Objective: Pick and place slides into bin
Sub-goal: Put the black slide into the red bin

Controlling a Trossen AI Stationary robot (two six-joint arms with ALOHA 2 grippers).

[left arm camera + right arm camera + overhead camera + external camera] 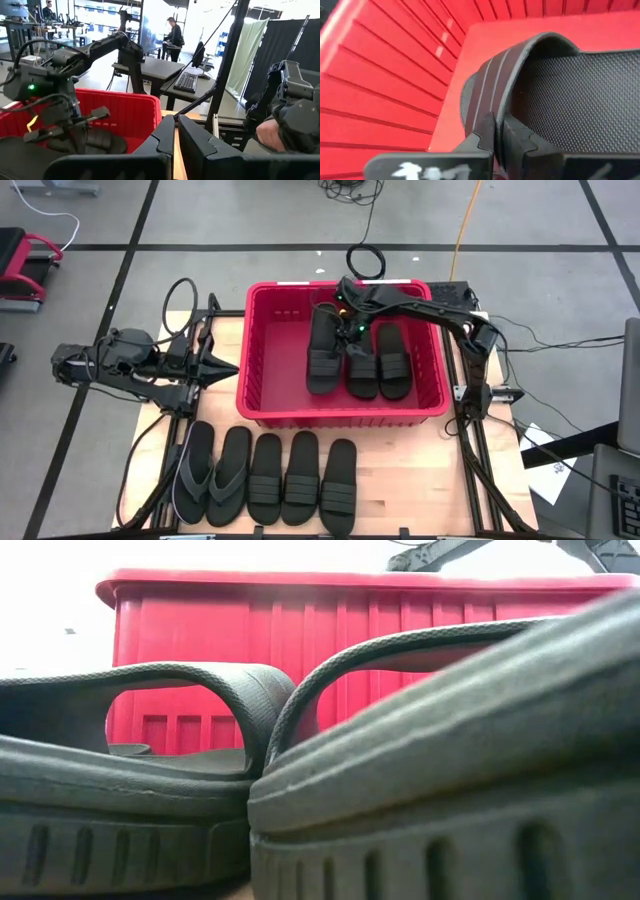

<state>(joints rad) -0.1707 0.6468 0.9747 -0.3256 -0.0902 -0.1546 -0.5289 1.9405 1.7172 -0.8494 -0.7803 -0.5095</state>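
Observation:
The red bin (250, 350) stands mid-table and holds three black slides. My right gripper (347, 330) reaches into it from the right and is shut on the left one of them (323, 355), the ribbed-strap slide (555, 85) well clear of the bin's left wall (380, 75). The other two (362, 372) (394, 362) lie flat on the bin's floor. Five more slides lie in a row (265, 478) on the table in front of the bin, the two leftmost (195, 470) being thong flip-flops. My left gripper (228, 370) hovers shut beside the bin's left wall with nothing in it. My right gripper pinches the ribbed strap's edge (492, 100). One finger (480, 137) is on the strap's outer face and the other (522, 142) is under it, over the footbed. The fingers slant down into the bin. I cannot tell whether the slide rests on the bin's floor.
In the low view, the near slides (130, 770) (450, 740) fill the foreground and the bin's front wall (300, 640) rises behind them. Arm mounts and cables line both table sides (470, 410). Bare wood (420, 480) shows to the right of the row.

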